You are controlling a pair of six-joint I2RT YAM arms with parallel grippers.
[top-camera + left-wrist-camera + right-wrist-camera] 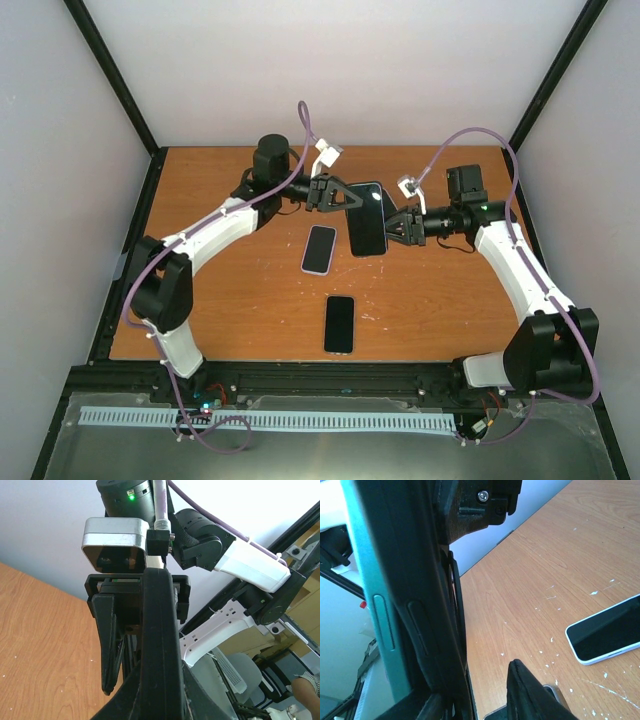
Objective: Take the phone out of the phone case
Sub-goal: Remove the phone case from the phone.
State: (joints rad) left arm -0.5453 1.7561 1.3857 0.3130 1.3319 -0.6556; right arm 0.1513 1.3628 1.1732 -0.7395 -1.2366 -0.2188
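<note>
A black phone in a black case point(367, 218) is held in the air above the table's back middle, between both arms. My left gripper point(335, 195) is shut on its left edge; in the left wrist view the case edge point(160, 630) runs up between my fingers point(200, 700). My right gripper point(400, 228) is at the right edge. In the right wrist view point(480, 690) it is open: the case point(420, 605) and the teal phone edge point(370, 605) lie at the left jaw, and the right finger point(535, 695) stands apart from them.
A white-edged phone point(319, 249) lies on the wooden table point(220, 290) just below the held one and shows in the right wrist view point(605, 635). A black phone point(340, 323) lies nearer the front edge. Black frame posts stand around the table.
</note>
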